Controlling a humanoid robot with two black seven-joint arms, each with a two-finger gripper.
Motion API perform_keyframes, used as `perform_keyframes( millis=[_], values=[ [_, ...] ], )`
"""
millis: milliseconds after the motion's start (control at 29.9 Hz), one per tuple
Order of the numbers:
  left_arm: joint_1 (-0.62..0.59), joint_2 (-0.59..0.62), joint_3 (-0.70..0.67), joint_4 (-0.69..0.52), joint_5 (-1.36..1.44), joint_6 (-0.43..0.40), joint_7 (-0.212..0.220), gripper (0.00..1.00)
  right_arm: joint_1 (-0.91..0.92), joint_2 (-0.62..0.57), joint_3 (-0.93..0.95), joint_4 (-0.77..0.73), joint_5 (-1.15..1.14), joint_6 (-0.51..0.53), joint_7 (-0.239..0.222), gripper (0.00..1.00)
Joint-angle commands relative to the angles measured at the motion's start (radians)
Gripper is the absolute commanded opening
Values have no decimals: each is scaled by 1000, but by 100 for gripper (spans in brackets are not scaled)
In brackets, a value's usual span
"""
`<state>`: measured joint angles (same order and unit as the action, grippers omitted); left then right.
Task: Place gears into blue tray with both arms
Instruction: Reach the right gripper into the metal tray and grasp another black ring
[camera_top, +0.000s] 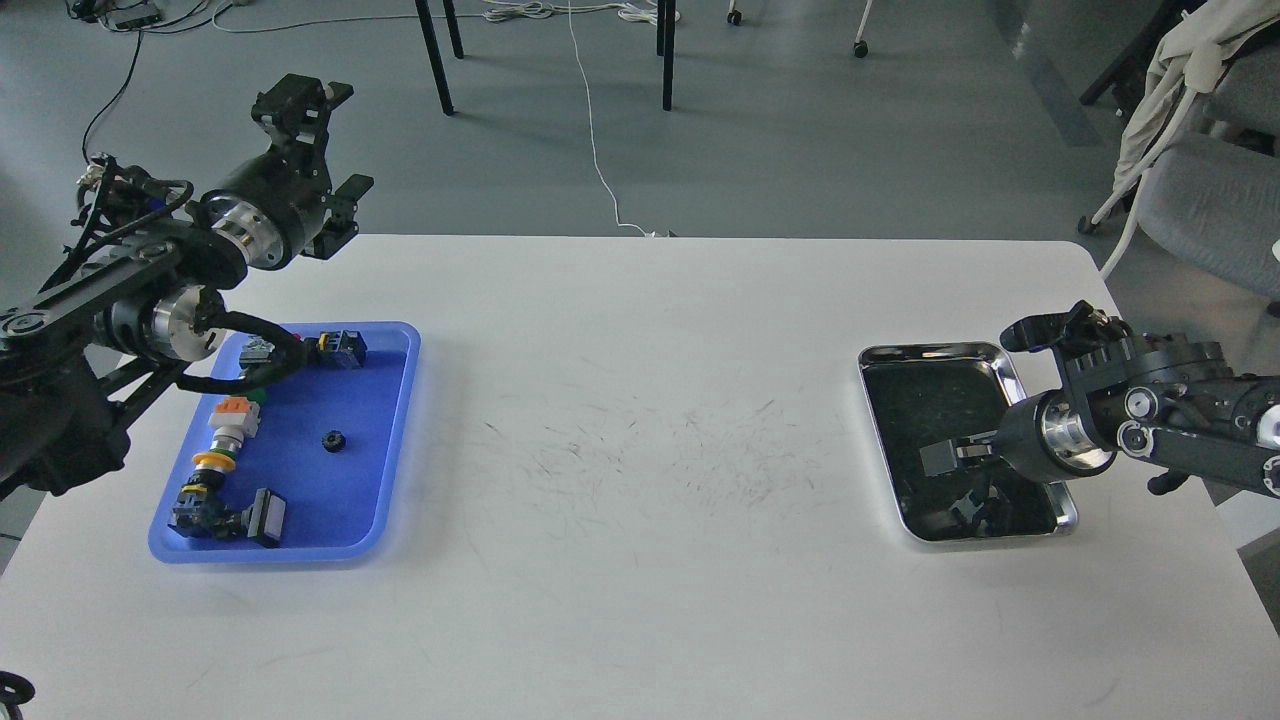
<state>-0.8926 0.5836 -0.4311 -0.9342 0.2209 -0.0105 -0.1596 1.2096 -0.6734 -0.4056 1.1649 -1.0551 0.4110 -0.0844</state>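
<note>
The blue tray (395, 440) lies at the table's left. One small black gear (331, 440) rests on its bare blue floor, right of a column of colourful push-button switches (228, 440). My left gripper (343, 208) is held high beyond the tray's far left corner, well above the table, and its fingers look apart with nothing between them. My right gripper (942, 459) reaches in low over the silver tray (935, 352) at the right. Its fingers overlap into one dark shape, so I cannot tell if it holds anything. I can make out no gears on the silver tray's dark bottom.
A black cable from my left arm droops over the blue tray's far end. The wide white table (640, 420) shows only scuff marks between the trays. Chair legs and cables stand on the floor behind, and a grey chair (1200, 200) is at the far right.
</note>
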Motion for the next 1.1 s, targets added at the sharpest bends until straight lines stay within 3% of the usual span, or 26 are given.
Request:
perform_keyframes(
  millis=[0,301,735,835,1069],
  values=[
    [0,-1,0,0,0,0,0,98,-2,0,1,-11,0,0,0,82],
    [0,-1,2,0,0,0,0,98,-8,31,-1,-27,-2,0,2,76],
    [0,1,2,0,3,0,0,98,-12,35,-1,-40,-29,0,12,40],
    [0,1,2,0,3,0,0,98,-21,35,-1,-40,-29,0,12,16],
    [0,1,2,0,3,0,0,98,-25,35,-1,-40,-29,0,14,7]
  ],
)
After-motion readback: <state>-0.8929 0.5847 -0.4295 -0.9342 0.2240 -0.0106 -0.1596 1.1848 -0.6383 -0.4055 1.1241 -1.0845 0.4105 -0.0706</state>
